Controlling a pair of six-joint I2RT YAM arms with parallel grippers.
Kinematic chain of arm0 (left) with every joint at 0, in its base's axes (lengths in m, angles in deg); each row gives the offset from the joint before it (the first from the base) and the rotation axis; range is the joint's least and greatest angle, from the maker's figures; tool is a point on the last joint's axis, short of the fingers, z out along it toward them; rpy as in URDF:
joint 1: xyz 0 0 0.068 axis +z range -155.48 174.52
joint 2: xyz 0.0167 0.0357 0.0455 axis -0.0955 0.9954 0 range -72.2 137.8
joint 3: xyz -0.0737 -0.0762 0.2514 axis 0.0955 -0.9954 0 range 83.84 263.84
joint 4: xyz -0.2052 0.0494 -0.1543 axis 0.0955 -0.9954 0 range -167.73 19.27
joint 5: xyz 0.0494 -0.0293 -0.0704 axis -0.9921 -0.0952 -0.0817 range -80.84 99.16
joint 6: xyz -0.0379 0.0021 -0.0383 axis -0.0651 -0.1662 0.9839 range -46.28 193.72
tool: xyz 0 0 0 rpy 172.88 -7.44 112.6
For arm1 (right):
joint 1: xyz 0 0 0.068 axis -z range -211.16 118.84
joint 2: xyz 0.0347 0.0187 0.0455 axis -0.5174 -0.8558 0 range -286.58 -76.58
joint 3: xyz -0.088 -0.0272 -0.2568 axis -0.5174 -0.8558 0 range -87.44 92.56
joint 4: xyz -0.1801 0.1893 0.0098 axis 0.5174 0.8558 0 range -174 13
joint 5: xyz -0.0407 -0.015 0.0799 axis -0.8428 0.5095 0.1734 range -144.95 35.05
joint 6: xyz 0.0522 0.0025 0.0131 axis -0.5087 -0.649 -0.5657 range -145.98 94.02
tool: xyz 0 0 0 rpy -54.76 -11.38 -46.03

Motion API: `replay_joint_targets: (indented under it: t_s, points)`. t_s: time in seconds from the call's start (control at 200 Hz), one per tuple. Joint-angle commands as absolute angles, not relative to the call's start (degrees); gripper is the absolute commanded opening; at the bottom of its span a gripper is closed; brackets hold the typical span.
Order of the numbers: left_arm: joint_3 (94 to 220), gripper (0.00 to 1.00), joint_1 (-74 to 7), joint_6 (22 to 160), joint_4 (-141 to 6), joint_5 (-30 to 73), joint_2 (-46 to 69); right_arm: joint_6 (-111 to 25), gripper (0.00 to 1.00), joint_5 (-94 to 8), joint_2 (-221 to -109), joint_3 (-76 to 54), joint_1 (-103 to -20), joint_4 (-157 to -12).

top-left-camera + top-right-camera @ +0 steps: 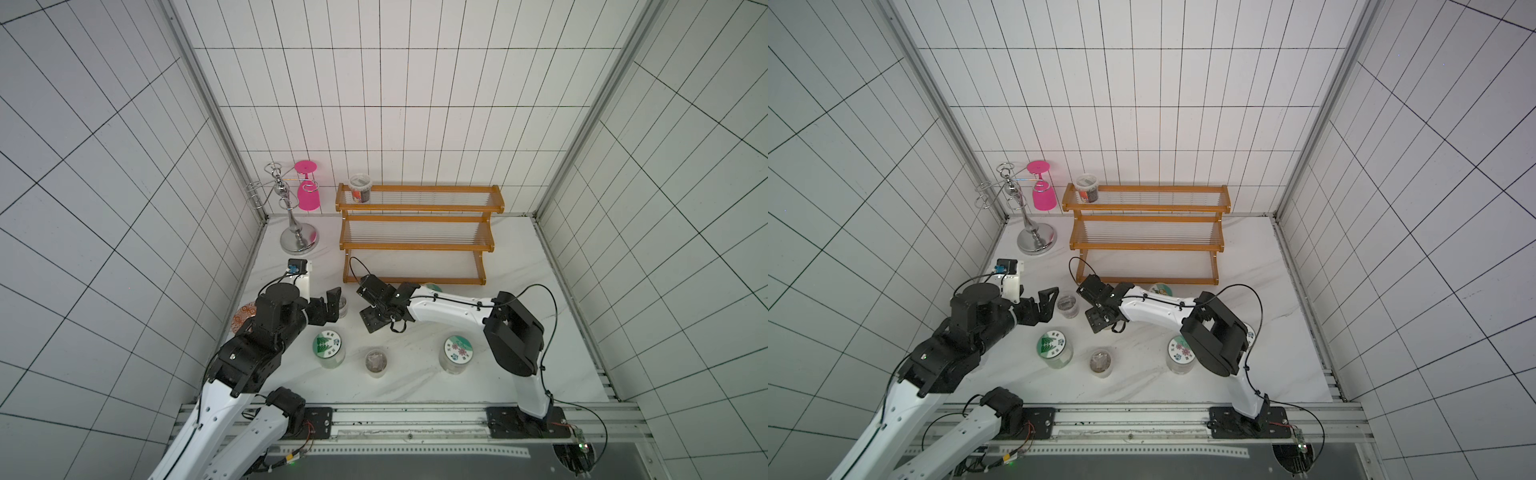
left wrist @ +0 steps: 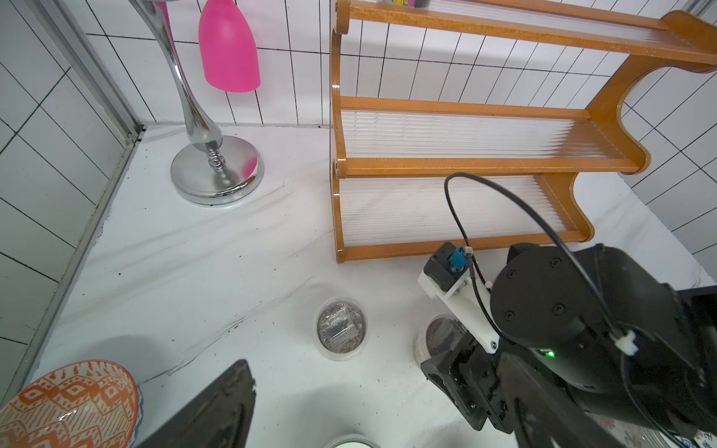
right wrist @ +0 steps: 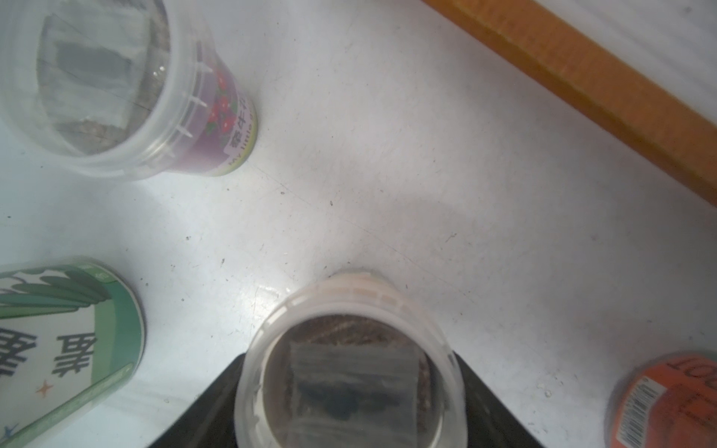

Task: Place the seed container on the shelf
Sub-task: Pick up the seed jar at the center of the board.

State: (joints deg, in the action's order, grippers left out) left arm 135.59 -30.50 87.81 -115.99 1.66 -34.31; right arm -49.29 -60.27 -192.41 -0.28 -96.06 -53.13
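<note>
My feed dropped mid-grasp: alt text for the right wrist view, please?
A clear lidded seed cup sits between the right end effector's dark fingers; contact is unclear. Nearby: a purple-labelled cup, a green jar, an orange container, the shelf rail.

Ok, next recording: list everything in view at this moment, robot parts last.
shelf: one, orange-brown wood, three tiers, against the back wall.
seed containers: four, clear tubs; one on the shelf's top tier, two mid-table, one near the front.
jars: four, glass, printed lids; two at the front, two partly behind the right arm.
glass stand: one, chrome, back left corner.
glass: one, pink, hanging upside down on the stand.
bowl: one, orange-patterned, left edge.
table: one, white marbled.
left gripper: black, open, beside one mid-table tub.
right gripper: black, jaws either side of the other.
</note>
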Motion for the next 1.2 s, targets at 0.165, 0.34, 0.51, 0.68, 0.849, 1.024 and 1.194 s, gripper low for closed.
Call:
replay_joint_targets:
  t_s: [0.165, 0.34, 0.51, 0.68, 0.849, 1.024, 1.194]
  points:
    - [134.56, 0.99, -30.27, 87.0, -114.16, 2.25, -34.95, -47.61, 0.63, -62.06, -185.45, 1.78, -95.3, -46.93]
    - [135.17, 0.99, -30.27, 86.3, -111.02, 5.77, -34.12, -47.07, 0.58, -61.07, -177.6, 0.51, -92.25, -42.42]
    - [136.7, 0.99, -30.27, 85.2, -106.99, 11.7, -32.03, -46.26, 0.58, -60.35, -169.39, 1.13, -88.22, -34.88]
    - [138.06, 0.99, -30.77, 84.19, -102.11, 19.09, -29.19, -45.68, 0.57, -59.92, -162.43, 3.44, -84.8, -27.27]
    - [138.96, 0.99, -34.81, 82.34, -95.57, 23.3, -25.75, -45.69, 0.57, -58.1, -157.2, 6.44, -81.59, -20.87]
    - [137.55, 0.99, -43.94, 77.91, -85.87, 22.96, -21.48, -45.36, 0.56, -55.93, -154.35, 10.43, -79.04, -14.27]
    - [133.34, 0.99, -48.94, 74.28, -73.3, 25.63, -17.4, -44.49, 0.56, -55.65, -153.17, 14.16, -77.53, -8.71]
